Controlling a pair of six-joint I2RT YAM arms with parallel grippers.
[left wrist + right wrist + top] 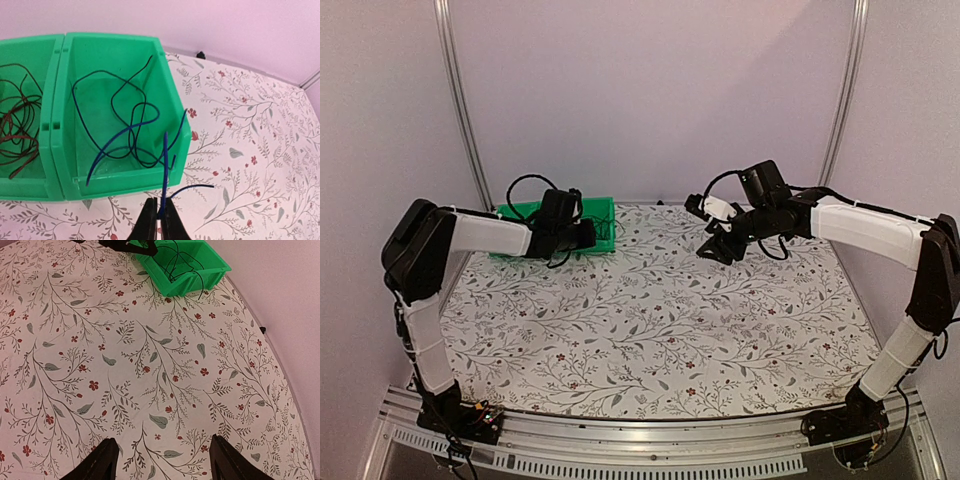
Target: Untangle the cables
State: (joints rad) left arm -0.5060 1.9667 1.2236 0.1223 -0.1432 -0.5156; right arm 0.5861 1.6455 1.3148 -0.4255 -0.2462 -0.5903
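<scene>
While the white left arm (485, 232) reaches forward and low to the far left of the table, its left gripper (159, 210) is pinched tight on one blue strand just in front of the bins. The white right arm (865, 228) is stretched toward the far middle of the table, elbow out to the right. Its right gripper (164, 440) hangs above the floral tablecloth (125, 365), fingers spread wide with nothing between them.

Two green plastic bins (170, 100) stand side by side, touching. The thin blue and black cables (131, 125) lie looped in the right-hand one. At least one black and one blue strand show; a surer count I cannot give. The blue strand crosses the bin's front wall down to the pinching fingers, its loose end curling over the cloth. One reddish-brown wire coil (20, 120) lies in the left-hand bin.
</scene>
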